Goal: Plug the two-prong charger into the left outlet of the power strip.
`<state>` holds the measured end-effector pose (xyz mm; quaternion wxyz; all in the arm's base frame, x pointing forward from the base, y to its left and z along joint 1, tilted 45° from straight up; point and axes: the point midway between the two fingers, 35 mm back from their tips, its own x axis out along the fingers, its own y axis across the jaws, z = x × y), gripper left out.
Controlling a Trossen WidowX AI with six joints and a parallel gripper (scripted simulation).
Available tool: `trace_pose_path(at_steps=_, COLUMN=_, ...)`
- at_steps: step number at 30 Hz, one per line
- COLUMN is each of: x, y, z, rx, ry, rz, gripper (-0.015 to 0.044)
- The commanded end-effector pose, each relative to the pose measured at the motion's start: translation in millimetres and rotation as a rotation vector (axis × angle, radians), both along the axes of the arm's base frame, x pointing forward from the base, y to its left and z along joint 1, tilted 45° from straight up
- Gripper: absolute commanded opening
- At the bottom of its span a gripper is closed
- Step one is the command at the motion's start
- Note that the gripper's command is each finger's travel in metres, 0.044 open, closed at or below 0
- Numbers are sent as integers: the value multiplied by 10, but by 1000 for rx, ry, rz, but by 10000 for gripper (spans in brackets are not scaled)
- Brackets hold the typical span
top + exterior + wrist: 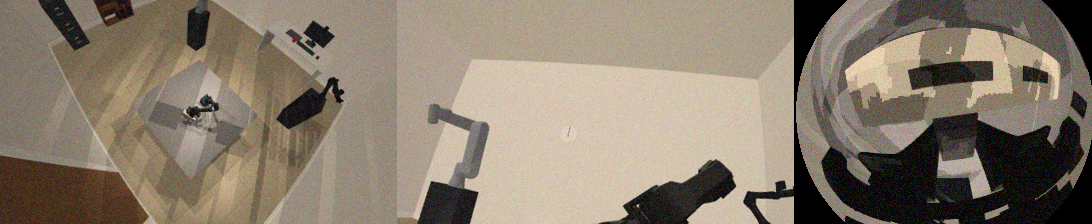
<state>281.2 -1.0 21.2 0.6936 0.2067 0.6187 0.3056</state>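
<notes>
My arm [206, 107] [683, 196] stands at the middle of a grey mat [192, 151] in a wide room, seen small and from far above. My gripper [190, 111] [952, 123] is at the arm's left end, low over a small pale thing [188, 117] that may be the power strip; its outlets are too small to make out. In the wrist view the two dark fingers are shut on a greyish block, the charger [955, 152]. Its prongs are hidden. The exterior camera looks upward and shows only part of the arm.
A black pedestal with a grey arm [198, 24] [466, 151] stands at the back. A black box with a dark arm [304, 107] [765, 200] is at the right. A desk with a monitor [318, 33], a cabinet [64, 20] and a shelf [114, 10] line the walls.
</notes>
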Motion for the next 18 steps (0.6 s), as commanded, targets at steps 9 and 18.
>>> trace_pose_path(at_steps=9, x=116, y=17, z=16, rx=3, ry=-20, rz=1, gripper=0)
trace_pose_path(at_steps=18, x=151, y=24, z=20, rx=3, ry=-20, rz=1, gripper=0)
